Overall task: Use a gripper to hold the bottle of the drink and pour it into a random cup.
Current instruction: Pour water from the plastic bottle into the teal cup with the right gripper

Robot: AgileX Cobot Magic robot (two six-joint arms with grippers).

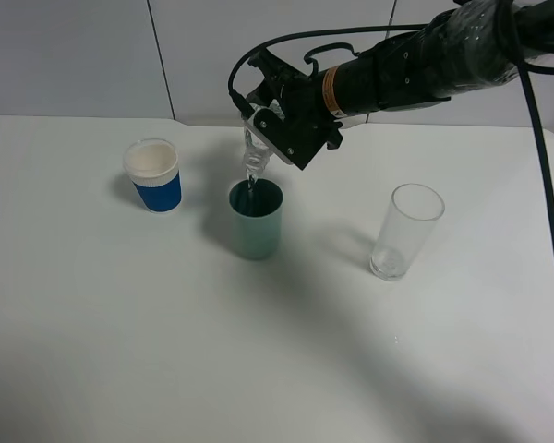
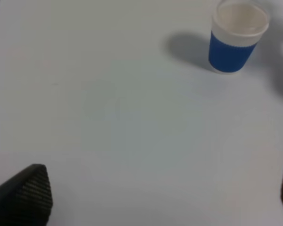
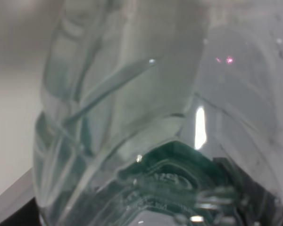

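Note:
My right gripper [image 1: 275, 125] is shut on the clear plastic bottle [image 1: 256, 152], which is tipped neck-down over the teal-green cup [image 1: 256, 220]. A thin stream runs from the bottle's mouth into the cup. The cup stands upright near the middle of the white table. In the right wrist view the bottle [image 3: 146, 117] fills the frame, with a patch of green at its lower part. My left gripper [image 2: 160, 197] is open over bare table, with one fingertip [image 2: 30, 190] showing at the frame's lower-left corner and the other at its right edge; it is out of the exterior high view.
A white cup with a blue sleeve [image 1: 154, 174] stands to the left of the teal cup and also shows in the left wrist view [image 2: 236, 37]. A tall clear glass [image 1: 404, 231] stands to the right. The white table [image 1: 120, 351] meets a pale wall behind.

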